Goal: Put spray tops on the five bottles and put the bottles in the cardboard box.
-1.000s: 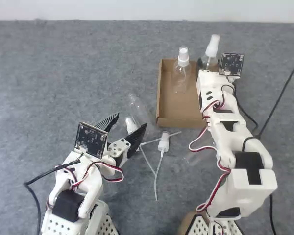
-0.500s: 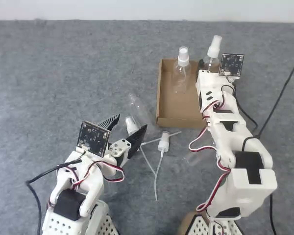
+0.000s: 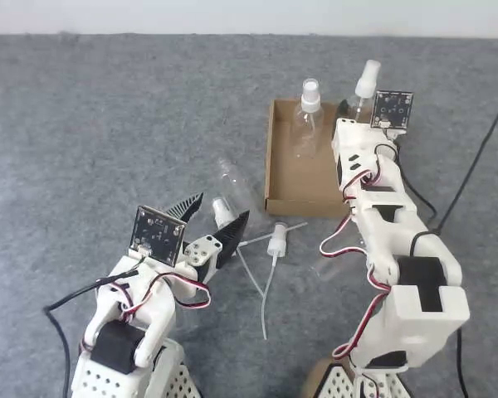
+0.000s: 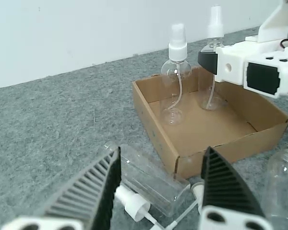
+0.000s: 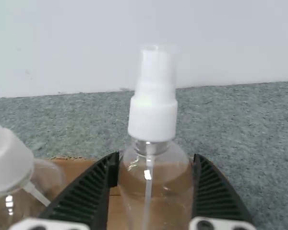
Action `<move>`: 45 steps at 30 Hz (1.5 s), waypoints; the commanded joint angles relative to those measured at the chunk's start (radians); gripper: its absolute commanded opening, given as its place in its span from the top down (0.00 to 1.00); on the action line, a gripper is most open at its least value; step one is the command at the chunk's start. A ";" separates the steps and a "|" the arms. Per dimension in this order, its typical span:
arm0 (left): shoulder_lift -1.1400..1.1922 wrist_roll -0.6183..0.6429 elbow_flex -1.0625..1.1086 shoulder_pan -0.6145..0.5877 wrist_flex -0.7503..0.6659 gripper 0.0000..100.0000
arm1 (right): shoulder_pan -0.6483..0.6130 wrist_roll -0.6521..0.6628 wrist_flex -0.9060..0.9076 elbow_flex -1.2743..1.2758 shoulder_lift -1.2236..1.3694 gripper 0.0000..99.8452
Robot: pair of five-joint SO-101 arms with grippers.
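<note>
**Right gripper**: its two black fingers sit against opposite sides of the held bottle. They are clamped on the clear body just below its white spray top. The held bottle stands upright at the far right corner of the cardboard box.

**Left gripper**: the jaws are spread wide and grasp nothing. It is low over the grey carpet, near the box's front left corner. Just beyond its fingertips is the lying bottle, clear and on its side, with a loose white spray top beside it.

**Box:** a second capped bottle stands upright at the far side, near the held bottle but apart from it. The near half of the box floor shows as plain cardboard.

**Room and edges:** carpet stretches wide to the left of the box and the lying bottle. A loose spray top lies in front of the box between the arms, its thin tube trailing toward the arm bases. Other thin tubes cross beside it. A black cable runs over the carpet to the right of the right arm.

**Hidden or unclear:** the right arm covers the box's right wall in the high view. In the left wrist view the frame edge cuts off another clear bottle, and its neck cannot be made out.
</note>
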 commanded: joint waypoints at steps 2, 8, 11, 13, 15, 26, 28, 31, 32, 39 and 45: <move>-0.015 -0.005 -0.005 0.005 -0.029 0.75 | 0.005 -0.011 -0.021 -0.058 -0.019 0.84; -0.015 -0.005 -0.005 0.005 -0.031 0.75 | 0.002 -0.009 -0.021 -0.058 -0.019 0.84; -0.015 -0.005 -0.005 0.005 -0.031 0.75 | 0.004 -0.009 -0.021 -0.058 -0.019 0.84; -0.015 -0.005 -0.005 0.005 -0.031 0.75 | 0.004 -0.008 -0.021 -0.058 -0.019 0.84; -0.015 -0.005 -0.005 0.005 -0.031 0.75 | 0.004 -0.008 -0.021 -0.058 -0.019 0.84; -0.015 -0.005 -0.005 0.002 -0.031 0.75 | -0.008 -0.006 -0.021 -0.034 -0.024 0.71; -0.015 -0.005 -0.005 0.002 -0.031 0.75 | -0.008 -0.006 -0.021 -0.034 -0.027 0.71; -0.015 -0.005 -0.005 0.000 -0.031 0.75 | -0.008 -0.006 -0.021 -0.034 -0.030 0.71; -0.015 -0.005 -0.005 0.000 -0.031 0.75 | -0.008 -0.006 -0.021 -0.037 -0.030 0.71; -0.015 -0.005 -0.005 0.000 -0.031 0.75 | -0.001 -0.005 -0.012 -0.044 -0.110 0.71; -0.015 -0.005 -0.002 0.000 -0.032 0.75 | -0.007 -0.006 0.186 -0.051 -0.334 0.71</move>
